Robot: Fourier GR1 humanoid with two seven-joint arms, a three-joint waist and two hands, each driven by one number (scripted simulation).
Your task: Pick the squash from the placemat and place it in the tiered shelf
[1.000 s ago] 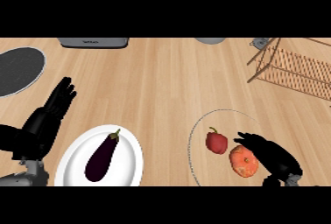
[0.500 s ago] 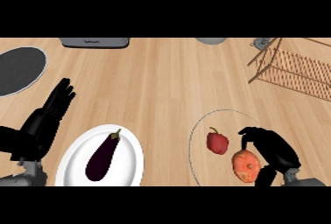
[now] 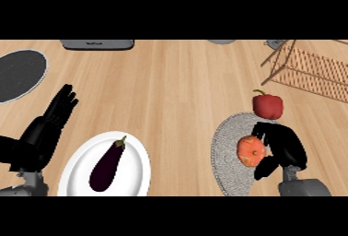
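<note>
since the earlier frame, the right hand (image 3: 282,148) is closed round the squash (image 3: 249,150) (grasp step); lifting toward the tiered shelf (image 3: 314,69) is called for next.

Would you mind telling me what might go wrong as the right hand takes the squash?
The right hand curls round the orange squash on the placemat. The red pepper sits just beyond, so lifting toward the tiered shelf may knock it. The shelf's wooden frame could also catch the squash.
</note>
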